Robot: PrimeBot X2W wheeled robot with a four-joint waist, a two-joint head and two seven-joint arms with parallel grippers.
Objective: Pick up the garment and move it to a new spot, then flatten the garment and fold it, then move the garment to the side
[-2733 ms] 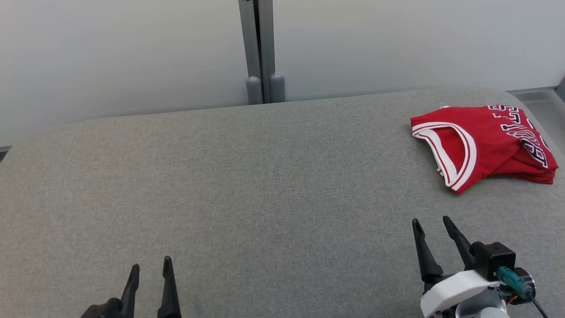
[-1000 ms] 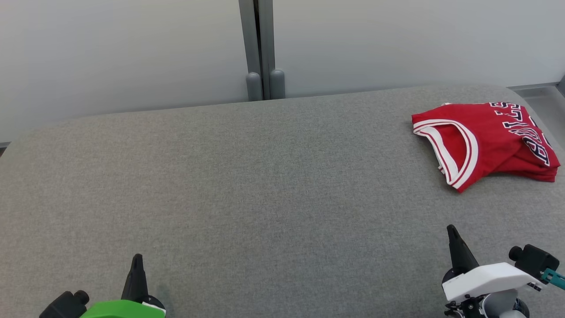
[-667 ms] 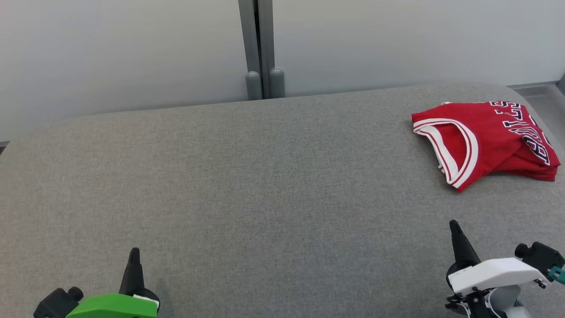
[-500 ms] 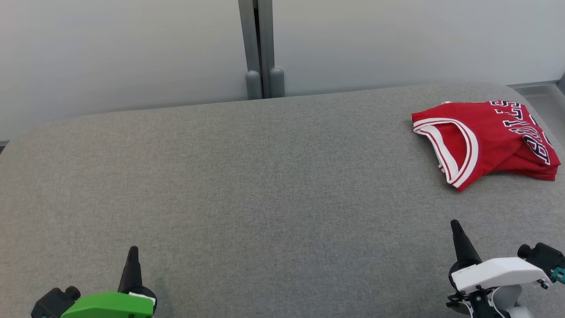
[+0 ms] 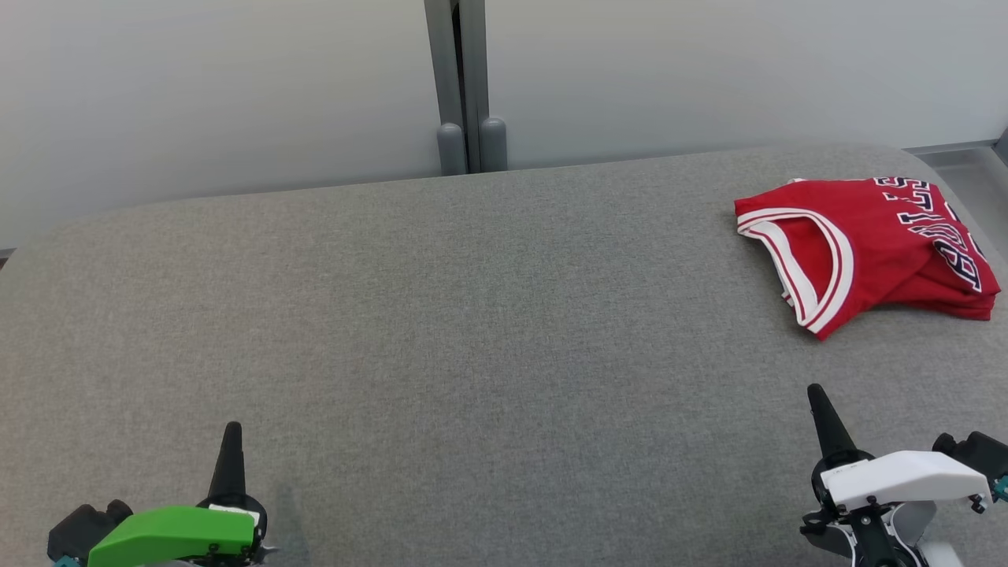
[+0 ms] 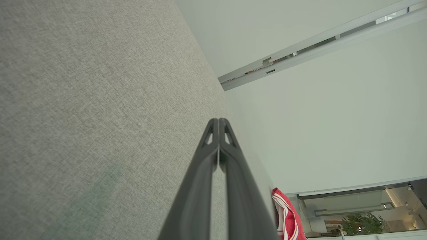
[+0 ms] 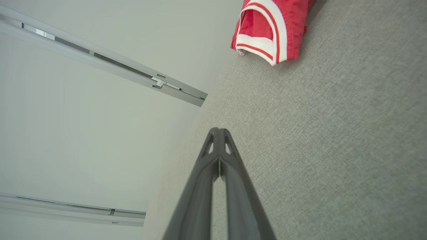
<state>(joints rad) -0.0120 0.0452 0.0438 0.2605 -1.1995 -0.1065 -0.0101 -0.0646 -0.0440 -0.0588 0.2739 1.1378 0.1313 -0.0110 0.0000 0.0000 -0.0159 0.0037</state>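
The folded shirt [image 5: 866,252] lies straight ahead of the right end effector [image 5: 817,398], well apart from the left end effector [image 5: 231,437], both pinched together and empty

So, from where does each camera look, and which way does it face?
Head view: on the head, facing down over the grey padded surface; left fingers and right fingers at the bottom.
Left wrist view: along the shut left fingers, toward the wall.
Right wrist view: along the shut right fingers, toward the wall.
Shared: all three show the red jersey.
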